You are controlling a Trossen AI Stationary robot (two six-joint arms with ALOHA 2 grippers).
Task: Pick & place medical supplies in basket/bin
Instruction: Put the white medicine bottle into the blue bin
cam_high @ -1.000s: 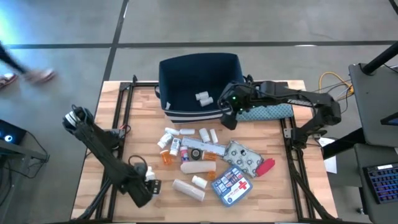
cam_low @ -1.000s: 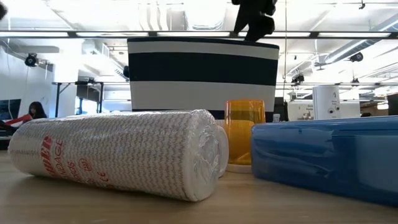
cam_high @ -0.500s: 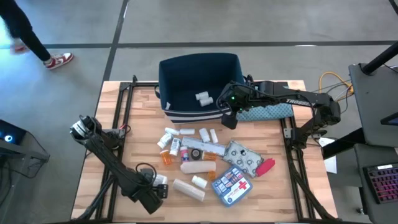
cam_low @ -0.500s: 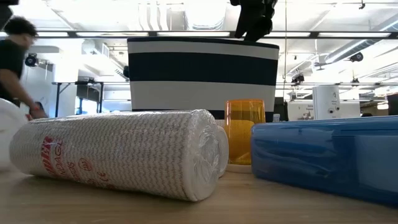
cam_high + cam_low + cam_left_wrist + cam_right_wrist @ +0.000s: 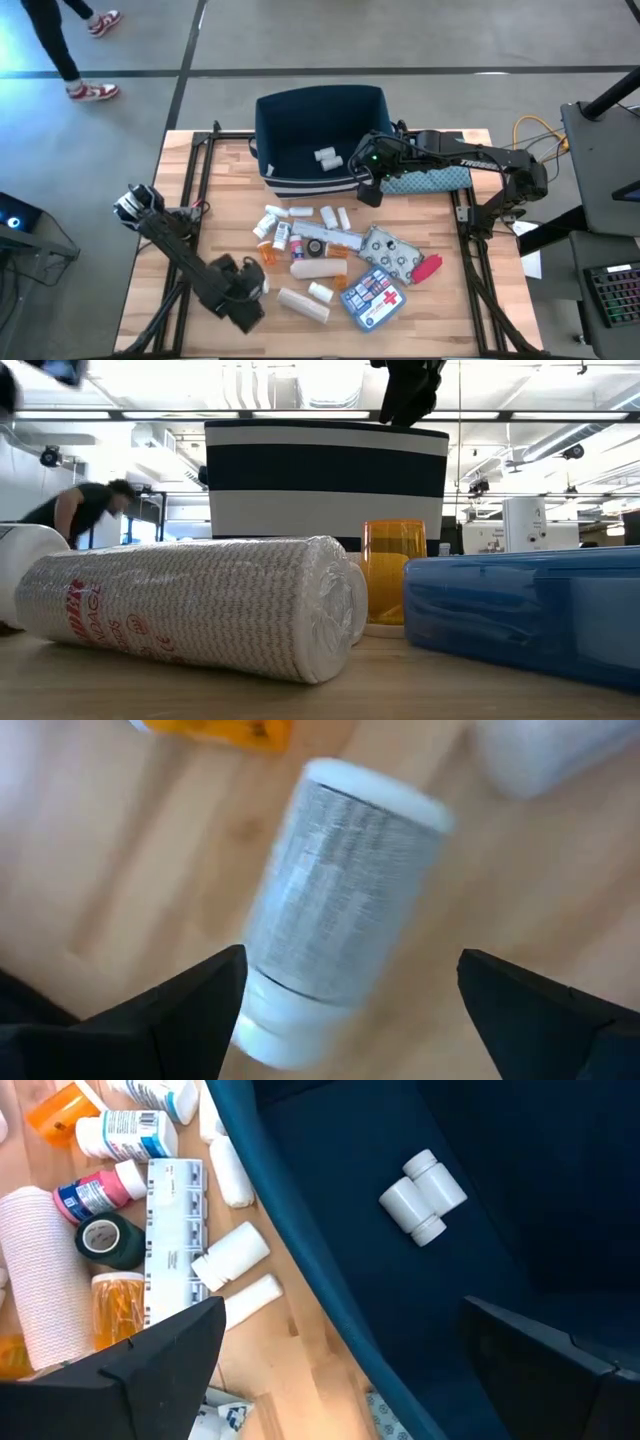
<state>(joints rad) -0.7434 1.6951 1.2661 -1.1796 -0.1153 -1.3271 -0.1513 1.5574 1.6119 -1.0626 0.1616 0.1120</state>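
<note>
My left gripper [image 5: 245, 295] is open near the table's near left, low over a white pill bottle [image 5: 340, 900] that lies on its side on the wood. Its fingers stand on either side of the bottle, apart from it. My right gripper [image 5: 365, 182] is open and empty above the near right corner of the navy bin [image 5: 320, 135], which holds two white bottles [image 5: 422, 1195]. Lying on the table are an orange vial [image 5: 268, 254], bandage rolls [image 5: 303, 304], a blister pack [image 5: 390, 252], a blue first-aid pouch [image 5: 373, 296] and a red tool [image 5: 427, 268].
The blue-grey patterned cloth [image 5: 430, 181] lies right of the bin under my right arm. More white bottles and a pill organiser [image 5: 325, 236] lie in front of the bin. Bare wood lies at the near left. A person walks on the floor beyond the table's far left.
My left gripper has gone toward the table's far edge, closer to the pile of supplies. A white rounded thing has come into the low view from its left edge.
</note>
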